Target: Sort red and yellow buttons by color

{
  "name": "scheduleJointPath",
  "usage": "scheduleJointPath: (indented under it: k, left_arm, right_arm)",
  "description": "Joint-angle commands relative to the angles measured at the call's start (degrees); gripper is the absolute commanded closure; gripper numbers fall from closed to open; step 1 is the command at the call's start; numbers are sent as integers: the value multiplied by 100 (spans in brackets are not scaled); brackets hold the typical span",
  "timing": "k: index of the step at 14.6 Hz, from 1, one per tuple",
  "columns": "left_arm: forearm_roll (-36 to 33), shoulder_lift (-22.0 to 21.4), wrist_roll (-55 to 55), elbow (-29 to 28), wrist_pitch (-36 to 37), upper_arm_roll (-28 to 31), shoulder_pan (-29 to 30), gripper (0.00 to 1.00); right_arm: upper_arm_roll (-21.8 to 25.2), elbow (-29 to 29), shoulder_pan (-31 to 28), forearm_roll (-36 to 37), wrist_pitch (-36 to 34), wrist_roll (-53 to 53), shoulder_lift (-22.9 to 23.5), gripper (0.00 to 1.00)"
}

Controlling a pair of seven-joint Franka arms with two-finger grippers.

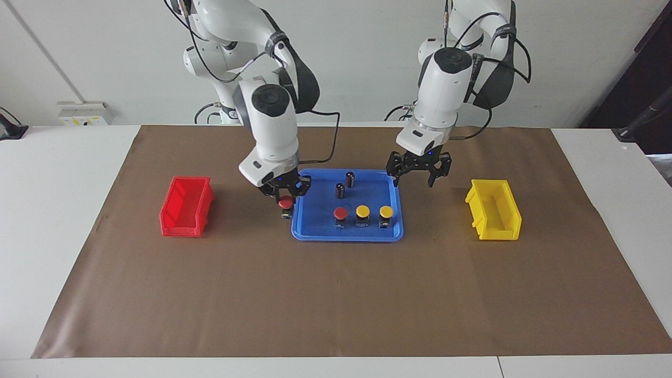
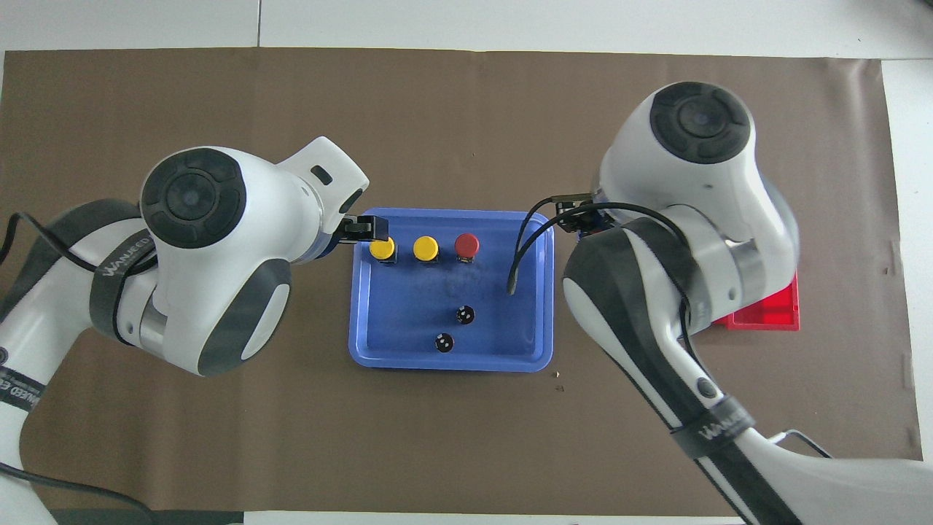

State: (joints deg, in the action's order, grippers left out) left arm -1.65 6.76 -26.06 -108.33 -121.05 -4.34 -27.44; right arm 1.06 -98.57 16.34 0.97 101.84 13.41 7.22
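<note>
My right gripper (image 1: 286, 197) is shut on a red button (image 1: 286, 203) and holds it over the edge of the blue tray (image 1: 315, 223) at the right arm's end. In the overhead view the right arm hides this button. In the tray stand a second red button (image 1: 340, 213) (image 2: 466, 244) and two yellow buttons (image 1: 362, 211) (image 1: 386, 211), which also show in the overhead view (image 2: 426, 248) (image 2: 382, 249). My left gripper (image 1: 418, 177) is open and empty, over the tray's corner at the left arm's end.
Two dark capless cylinders (image 1: 349, 178) (image 1: 339, 190) stand in the tray nearer to the robots than the buttons. A red bin (image 1: 186, 206) sits toward the right arm's end of the table. A yellow bin (image 1: 493, 210) sits toward the left arm's end.
</note>
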Motion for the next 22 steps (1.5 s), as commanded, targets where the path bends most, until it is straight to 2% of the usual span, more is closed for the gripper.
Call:
scheduleJointPath:
  k: [1,3,5,7,9,10,11,12,16,18,21,22]
  left_arm:
    - [-177,386,-92,-65,-401,83,-68,1]
    - [-230,580,-250,-91,-656,83,-130,1]
    - [-239,721,-268,-83,-735,83,-139,1]
    - [-300,861,-303,-83,-789,92,-200,1]
    - [-415,967,-495,-83,-797,83,-279,1]
    - [-415,985,-540,-83,-806,83,-305,4]
    - [-415,994,-601,-74,-824,83,-306,43]
    - [-415,1002,-619,-74,-859,83,-297,98]
    - [-406,1047,-655,75,-684,92,-297,99]
    - [-389,933,-672,433,-37,100,-288,99]
    - [-389,819,-611,1453,1404,135,-201,99]
    - [-389,653,-524,1542,1678,136,-78,99]
  right_arm:
    - [-71,-1213,-1147,-80,-147,-1449,-1280,78]
    - [-71,-1786,-1921,-97,141,-2382,-1582,77]
    - [-71,-2374,-2283,-97,729,-2772,-1810,77]
    - [-71,-2754,-2311,-106,1178,-2844,-1934,77]
    - [-71,-2843,-2320,-106,1416,-2835,-1821,77]
    - [-71,-2896,-2311,-106,1635,-2835,-1690,77]
    - [-71,-3001,-2294,-106,1872,-2826,-1637,77]
    - [-71,-3193,-2285,-106,2144,-2826,-1627,77]
    - [-71,-3485,-2276,-106,2682,-2809,-1399,76]
    - [-71,-3643,-2276,-106,2875,-2817,-1407,73]
    - [-62,-3714,-2311,-97,2947,-2853,-1390,59]
    - [-62,-3722,-2294,-97,2956,-2835,-1390,44]
